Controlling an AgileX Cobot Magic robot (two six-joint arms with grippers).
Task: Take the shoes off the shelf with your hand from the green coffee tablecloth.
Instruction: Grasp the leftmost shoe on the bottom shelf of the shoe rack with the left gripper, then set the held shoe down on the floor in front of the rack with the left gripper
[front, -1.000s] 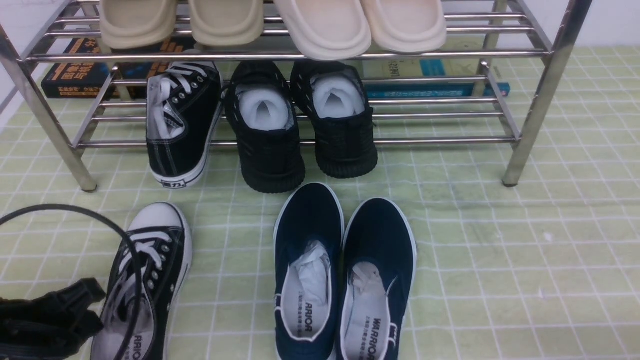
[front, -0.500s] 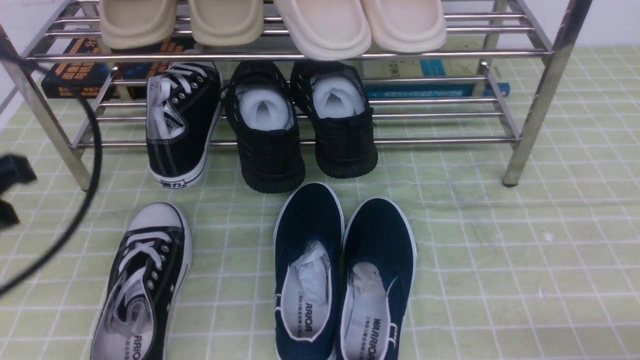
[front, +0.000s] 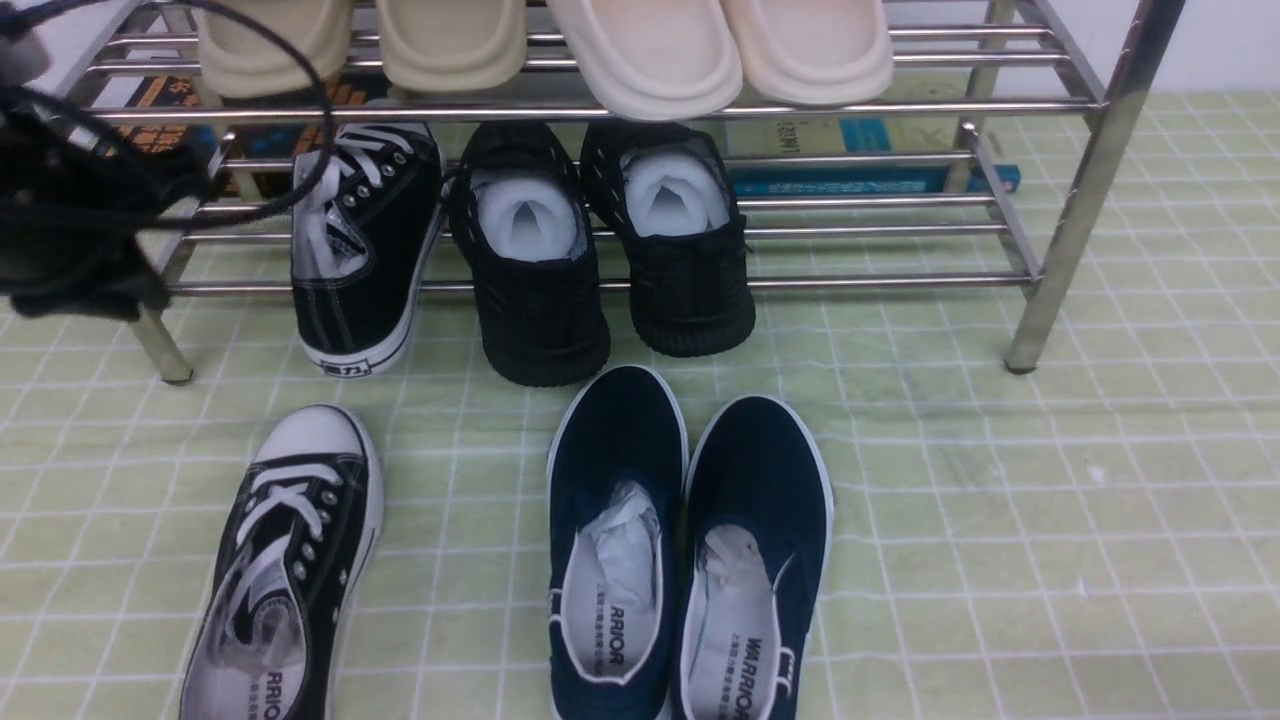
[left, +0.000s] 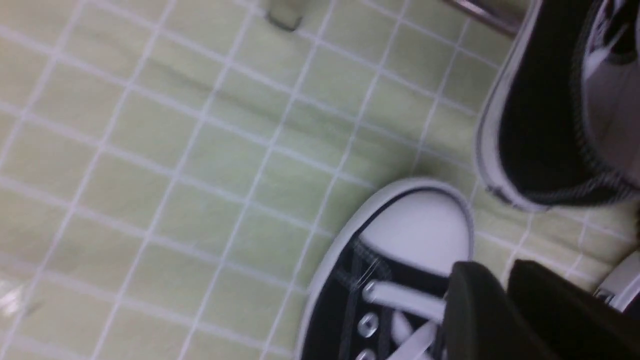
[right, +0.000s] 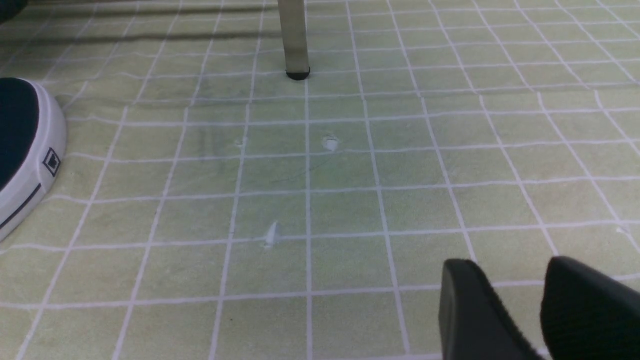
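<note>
Black fingers make up the left pincer (front: 180, 238), parted only partway, with nothing between them; it hangs beside the shelf (front: 900, 282) at its left end, near the shelved sneaker (front: 372, 265) but not gripping it. Its cable (front: 325, 130) loops in front of that shoe and the rack. The right pincer (right: 507, 267) stands wider open, over bare cloth (front: 1000, 500), and holds nothing either. Of the laced canvas pair, one is on the cloth: the lower sneaker (front: 320, 530), toe towards the rack, clear of both pincers. Its mate rests on the bottom tier, heel jutting out over the front bar. So the job looks half done, with that second shoe left to lift off and set down, most likely beside the first. The left pincer seems the one placed for it; it would probably need to open wider and come in over the heel or collar. The knit shoes (front: 540, 310) sit close by on the same tier and could be nudged. Farther out, navy slip-ons (front: 620, 430) lie on the cloth and pale clogs (front: 452, 60) on the upper tier, neither part of this job.
</note>
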